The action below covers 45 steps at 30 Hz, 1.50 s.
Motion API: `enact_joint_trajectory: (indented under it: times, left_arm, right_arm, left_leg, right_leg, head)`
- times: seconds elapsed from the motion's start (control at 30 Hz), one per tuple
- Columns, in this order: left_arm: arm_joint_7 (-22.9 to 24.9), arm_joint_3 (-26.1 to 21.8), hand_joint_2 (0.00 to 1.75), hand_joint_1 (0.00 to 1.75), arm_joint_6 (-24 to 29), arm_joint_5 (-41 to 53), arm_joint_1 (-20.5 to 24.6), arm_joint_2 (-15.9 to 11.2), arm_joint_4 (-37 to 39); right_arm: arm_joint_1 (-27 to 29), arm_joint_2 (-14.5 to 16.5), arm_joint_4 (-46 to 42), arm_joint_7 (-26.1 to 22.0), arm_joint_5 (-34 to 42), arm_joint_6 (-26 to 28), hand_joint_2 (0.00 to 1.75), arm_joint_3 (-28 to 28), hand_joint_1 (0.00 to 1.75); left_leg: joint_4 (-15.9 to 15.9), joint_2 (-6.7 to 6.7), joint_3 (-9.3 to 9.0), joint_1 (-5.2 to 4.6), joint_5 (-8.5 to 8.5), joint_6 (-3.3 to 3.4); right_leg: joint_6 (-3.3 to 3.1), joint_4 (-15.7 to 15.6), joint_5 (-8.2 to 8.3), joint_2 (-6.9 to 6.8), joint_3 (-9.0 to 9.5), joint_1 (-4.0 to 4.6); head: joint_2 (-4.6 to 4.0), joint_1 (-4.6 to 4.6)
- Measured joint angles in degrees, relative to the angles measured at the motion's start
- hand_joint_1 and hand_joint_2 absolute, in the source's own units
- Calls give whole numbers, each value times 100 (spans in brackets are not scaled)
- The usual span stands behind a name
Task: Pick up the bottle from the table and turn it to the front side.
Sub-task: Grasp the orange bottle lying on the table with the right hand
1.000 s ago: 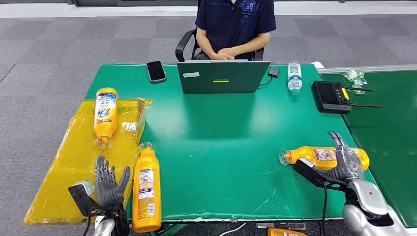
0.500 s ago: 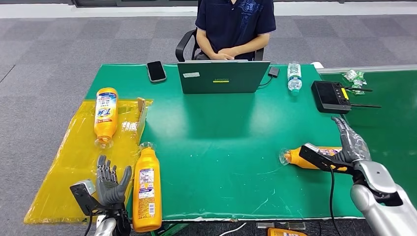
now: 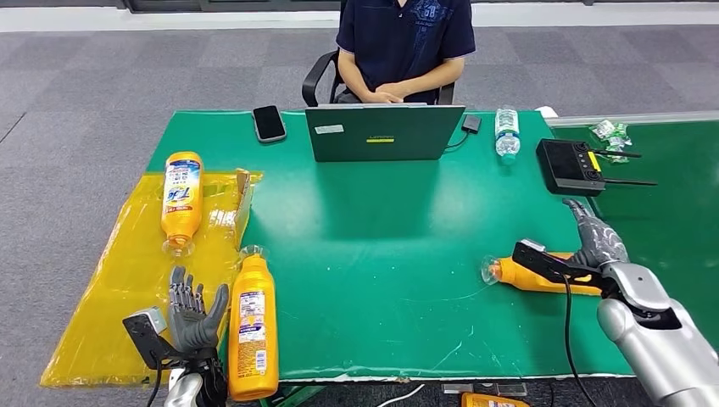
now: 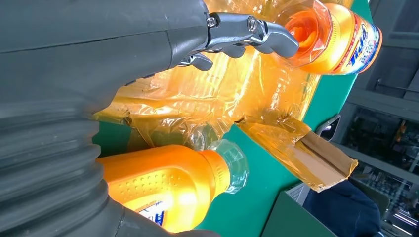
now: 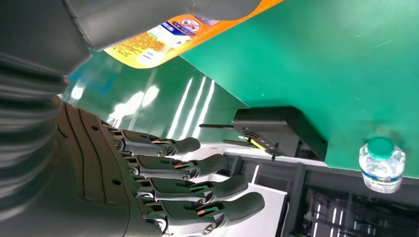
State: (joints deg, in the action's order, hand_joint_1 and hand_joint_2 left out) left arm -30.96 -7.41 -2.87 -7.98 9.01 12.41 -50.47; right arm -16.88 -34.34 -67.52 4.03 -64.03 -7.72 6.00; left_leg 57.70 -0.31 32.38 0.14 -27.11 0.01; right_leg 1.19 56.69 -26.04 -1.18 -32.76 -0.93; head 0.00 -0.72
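Yellow plastic sheet (image 3: 110,305) is lying over the desk's (image 3: 373,254) left edge, with one orange bottle (image 3: 182,199) resting on it, cap toward the near edge. A second orange bottle (image 3: 251,326) is lying along the near-left edge, partly on the sheet, its base overhanging the front edge.

Left hand (image 3: 193,320) is hovering just beside that second bottle, palm up, fingers spread, holding nothing.

Far edge, centre: a laptop (image 3: 383,131), a phone (image 3: 270,123) to its left, a person (image 3: 405,42) sitting behind.

Near the right edge, the task's bottle (image 3: 530,275) is lying on its side, clear cap pointing toward the desk's middle. Right hand (image 3: 598,246) is sitting over the bottle's far end; in the right wrist view the fingers (image 5: 207,187) are extended and apart, not wrapped on anything, with the label (image 5: 163,39) just beside the thumb.

Risks, as judged: the bottle is round and lying free, so a closing hand meeting it off-centre could be rolling it toward the right edge. A shallow hold near the base may be letting the cap end sag and slip once lifted. The controller (image 3: 570,165) and water bottle (image 3: 507,131) are sitting well apart.
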Motion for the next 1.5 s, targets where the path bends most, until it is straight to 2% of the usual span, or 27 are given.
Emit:
enact_joint_trajectory:
  times: [0.17, 0.3, 0.7, 1.13, 1.5]
  left_arm:
    - [-12, 1, 175, 0, 1, -33, 22, 0, 33]
    - [-7, 3, 175, 0, -13, -35, 52, 0, 64]
    - [-76, 14, 175, 0, -69, -33, 174, -2, 263]
    - [-76, 22, 175, 0, -73, -75, 290, -2, 438]
    - [-79, 25, 175, 0, -69, -76, 300, -2, 476]
  right_arm:
    - [-309, 165, 560, 86, -141, 180, 175, 323, 0]
    - [-344, 257, 719, 144, -88, 275, 175, 437, 0]
    - [-133, 485, 642, 505, -276, 343, 175, 461, 0]
    - [-8, 680, 614, 442, -413, 307, 175, 460, 0]
    - [382, 914, 120, 737, -714, 285, 175, 461, 0]
  left_leg:
    - [0, -1, -2, 0, 5, 0]
    - [1, -4, -5, 1, 5, 0]
    - [0, 9, -37, 4, -2, -1]
    - [1, 11, -52, 2, -1, 2]
    - [0, 40, -66, 8, -7, -5]
  right_leg:
    - [0, 0, 2, -2, 1, 0]
    - [0, 0, 2, -5, 3, 1]
    - [0, -4, -1, 8, 28, 5]
    - [1, -4, 1, 10, 46, 2]
    - [-2, -4, 1, 39, 50, 8]
  head:
    - [0, 0]
    - [0, 0]
    - [0, 0]
    - [0, 0]
    - [0, -1]
